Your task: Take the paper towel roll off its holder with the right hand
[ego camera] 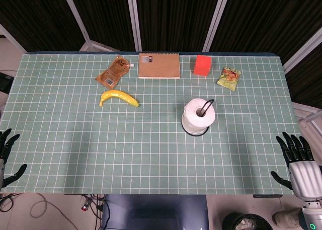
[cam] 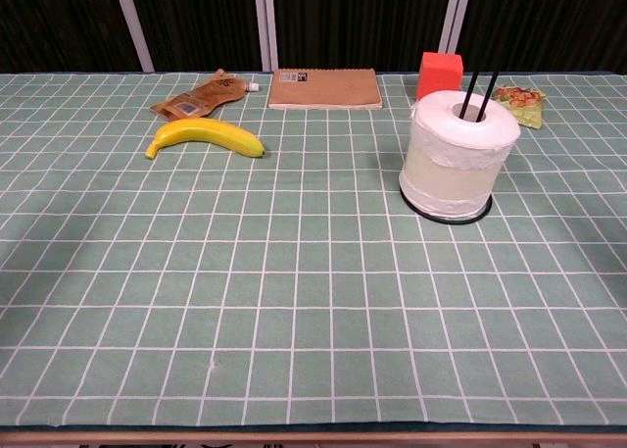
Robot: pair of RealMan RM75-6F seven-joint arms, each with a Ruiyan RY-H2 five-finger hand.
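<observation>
A white paper towel roll (ego camera: pixel 198 116) (cam: pixel 458 154) stands upright on a black wire holder (ego camera: pixel 208 106) (cam: pixel 480 87) with a round base, right of the table's middle. My right hand (ego camera: pixel 298 159) hovers at the table's near right corner, fingers spread, holding nothing, well away from the roll. My left hand (ego camera: pixel 7 154) shows partly at the near left edge, fingers apart and empty. The chest view shows neither hand.
At the far side lie a brown pouch (ego camera: pixel 112 72) (cam: pixel 196 97), a brown notebook (ego camera: pixel 159 65) (cam: pixel 325 87), a red block (ego camera: pixel 202 65) (cam: pixel 439 74) and a green snack bag (ego camera: pixel 229 78) (cam: pixel 518 105). A banana (ego camera: pixel 118 97) (cam: pixel 206 135) lies left of the roll on the green gridded tablecloth (ego camera: pixel 126 149).
</observation>
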